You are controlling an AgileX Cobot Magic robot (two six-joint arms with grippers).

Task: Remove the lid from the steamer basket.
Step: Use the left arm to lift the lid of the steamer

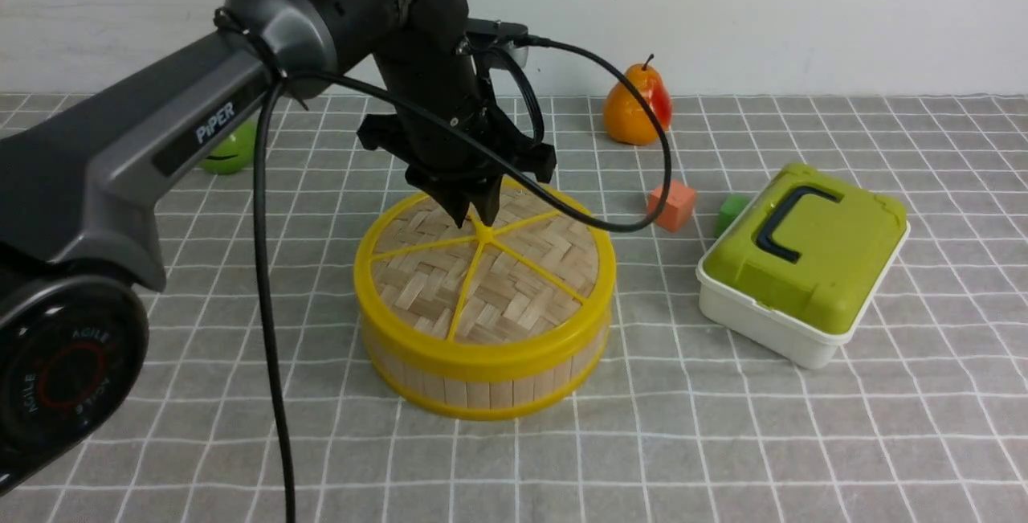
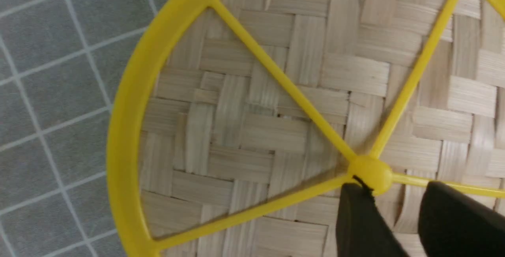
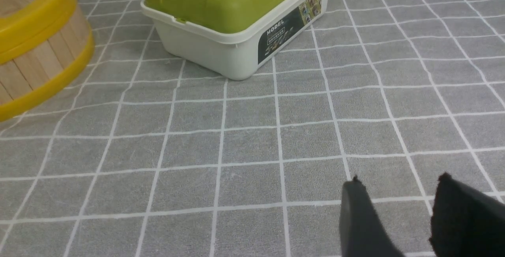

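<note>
The steamer basket (image 1: 482,390) stands mid-table with the lid (image 1: 498,282) seated on it. The lid is woven bamboo with a yellow rim, yellow spokes and a small centre knob (image 1: 482,230). My left gripper (image 1: 474,214) points down just above the knob. In the left wrist view the lid (image 2: 252,130) fills most of the frame. The left gripper (image 2: 392,186) is open there, one fingertip (image 2: 355,209) touching the knob (image 2: 371,174), which lies off the gap between the fingers. My right gripper (image 3: 400,178) is open and empty over bare cloth, with the basket's wall (image 3: 35,63) far off.
A white box with a green lid (image 1: 803,258) sits right of the basket, also in the right wrist view (image 3: 232,4). An orange cube (image 1: 671,206) and a green cube (image 1: 732,210) lie behind it. A pear (image 1: 637,109) stands at the back, a green round thing (image 1: 233,149) at back left.
</note>
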